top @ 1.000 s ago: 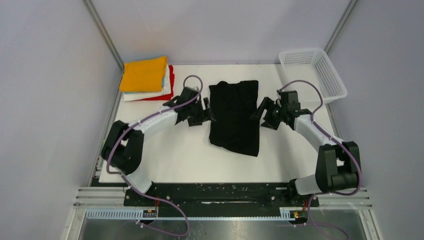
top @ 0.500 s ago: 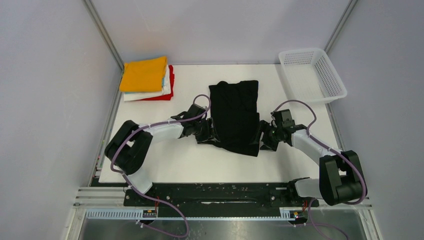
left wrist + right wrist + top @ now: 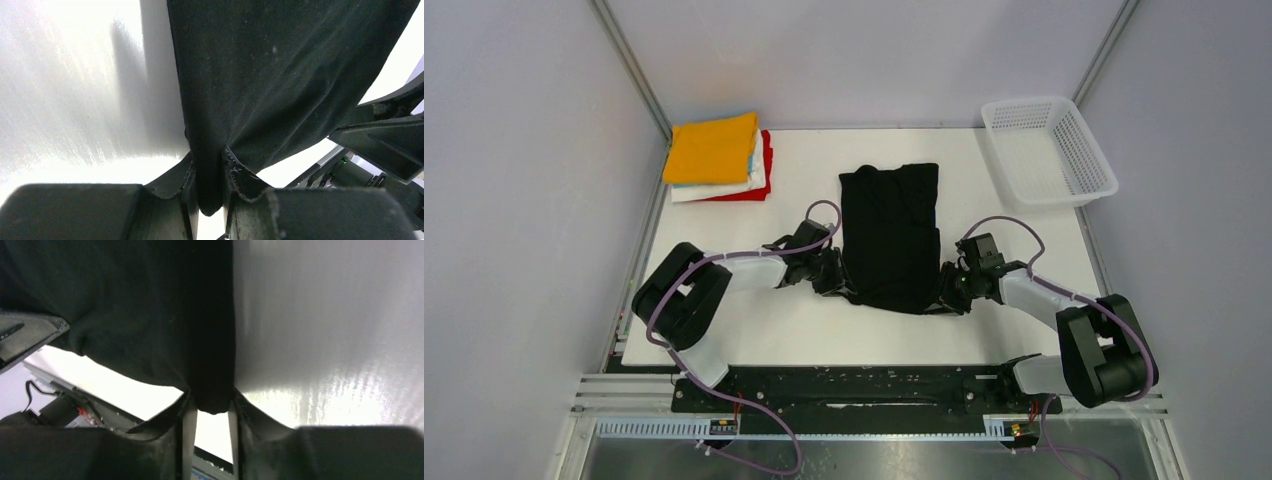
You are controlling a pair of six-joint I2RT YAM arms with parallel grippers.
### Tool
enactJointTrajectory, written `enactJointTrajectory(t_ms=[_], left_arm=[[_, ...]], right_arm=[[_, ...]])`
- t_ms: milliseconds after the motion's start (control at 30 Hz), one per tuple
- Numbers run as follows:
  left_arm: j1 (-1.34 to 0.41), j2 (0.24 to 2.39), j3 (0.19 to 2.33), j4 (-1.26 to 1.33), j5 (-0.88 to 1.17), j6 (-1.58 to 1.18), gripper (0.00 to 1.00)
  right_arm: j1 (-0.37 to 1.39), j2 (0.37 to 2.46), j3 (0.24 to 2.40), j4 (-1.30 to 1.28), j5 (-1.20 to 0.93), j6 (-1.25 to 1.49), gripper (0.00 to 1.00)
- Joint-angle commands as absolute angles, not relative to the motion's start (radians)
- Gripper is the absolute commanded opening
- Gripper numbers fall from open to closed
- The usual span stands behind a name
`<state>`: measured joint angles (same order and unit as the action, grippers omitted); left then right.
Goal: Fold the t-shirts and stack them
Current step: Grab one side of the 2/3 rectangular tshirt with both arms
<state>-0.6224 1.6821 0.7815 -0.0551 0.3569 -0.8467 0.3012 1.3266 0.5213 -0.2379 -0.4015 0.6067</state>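
Both arms slid from the shirt's mid-sides down to its lower corners within the last second, jaws closing in as they went. Left gripper (image 3: pixel 836 281) now sits at the lower-left corner of the black t-shirt (image 3: pixel 890 235). In the left wrist view its fingers (image 3: pixel 235 172) pinch a fold of black cloth. Right gripper (image 3: pixel 948 291) is at the lower-right corner. In the right wrist view the cloth edge fills the gap between its fingers (image 3: pixel 186 412), so it is about to be clamped too. Shirt lies flat, mid-frame on the white table (image 3: pixel 794 335). Folded stack (image 3: pixel 742 180) sits upper left, with the orange-yellow shirt (image 3: pixel 712 148) on top. White mesh basket (image 3: pixel 1092 160) is upper right.
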Motion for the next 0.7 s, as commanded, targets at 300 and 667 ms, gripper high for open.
enactJointTrajectory(t_ms=[300, 667], left_arm=[[-0.624, 1.576, 0.646, -0.124, 0.260, -0.843, 0.23], [-0.624, 1.525, 0.606, -0.137, 0.253, -0.849, 0.00]], right_arm=[[0.311, 1.289, 0.464, -0.364, -0.370, 0.563, 0.00], [0.311, 1.231, 0.445, -0.404, -0.429, 0.523, 0.00]])
